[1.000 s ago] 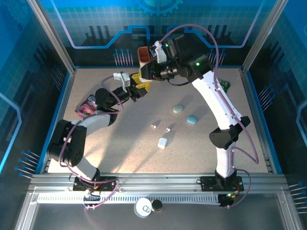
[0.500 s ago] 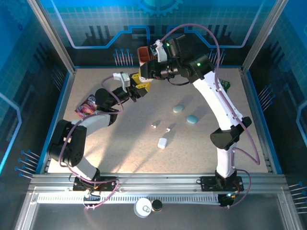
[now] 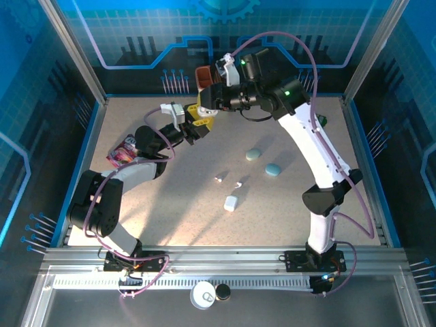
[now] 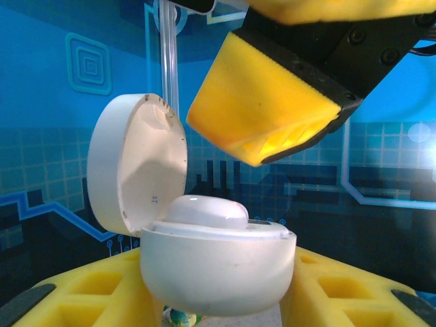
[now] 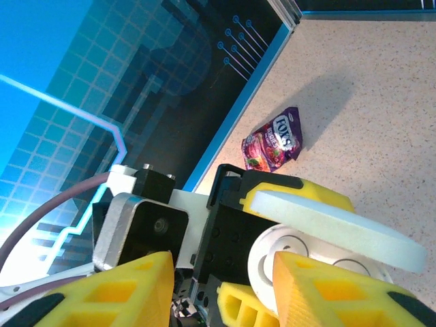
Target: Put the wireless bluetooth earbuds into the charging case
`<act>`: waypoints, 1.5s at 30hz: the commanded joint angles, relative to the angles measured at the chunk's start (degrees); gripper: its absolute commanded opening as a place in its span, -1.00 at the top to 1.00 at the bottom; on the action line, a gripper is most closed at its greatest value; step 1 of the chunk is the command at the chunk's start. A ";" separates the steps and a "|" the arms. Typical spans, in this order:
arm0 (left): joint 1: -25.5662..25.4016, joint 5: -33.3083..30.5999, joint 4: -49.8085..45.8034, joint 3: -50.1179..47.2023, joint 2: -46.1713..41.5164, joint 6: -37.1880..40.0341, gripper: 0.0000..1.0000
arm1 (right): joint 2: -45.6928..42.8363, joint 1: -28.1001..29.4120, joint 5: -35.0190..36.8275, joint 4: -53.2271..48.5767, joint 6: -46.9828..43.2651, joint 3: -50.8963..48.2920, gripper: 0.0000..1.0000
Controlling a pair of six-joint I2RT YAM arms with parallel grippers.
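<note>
An open white charging case (image 4: 218, 266) sits between the yellow fingers of my left gripper (image 4: 218, 294), which is shut on it and holds it above the back left of the table (image 3: 195, 131). Its lid (image 4: 136, 163) stands up on the left. One white earbud (image 4: 204, 211) lies seated in the case. My right gripper (image 3: 204, 112) hovers just above and behind the case, one yellow finger (image 4: 262, 109) over it. In the right wrist view its jaws (image 5: 221, 272) stand open with nothing between them, and the case (image 5: 279, 252) lies beyond. Two small white earbuds (image 3: 219, 178) (image 3: 238, 185) lie on the table.
A second white case (image 3: 231, 203) lies mid-table, with two pale blue cases (image 3: 253, 155) (image 3: 272, 169) to its right. A purple candy packet (image 3: 122, 151) lies by the left wall. A brown cup (image 3: 203, 76) stands at the back edge.
The right gripper's jaws have spread apart and the right arm has lifted slightly away from the case. The left arm and case have stayed still.
</note>
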 commanded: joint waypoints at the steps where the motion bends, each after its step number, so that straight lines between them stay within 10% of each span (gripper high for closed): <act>1: -0.40 0.49 2.84 -0.63 -0.29 0.79 0.11 | -3.49 -0.29 -1.10 1.89 0.26 -0.01 0.15; 45: -3.93 0.22 2.84 -5.17 -3.22 -0.17 0.10 | -2.55 -2.62 -3.19 -2.32 -1.26 -6.08 0.14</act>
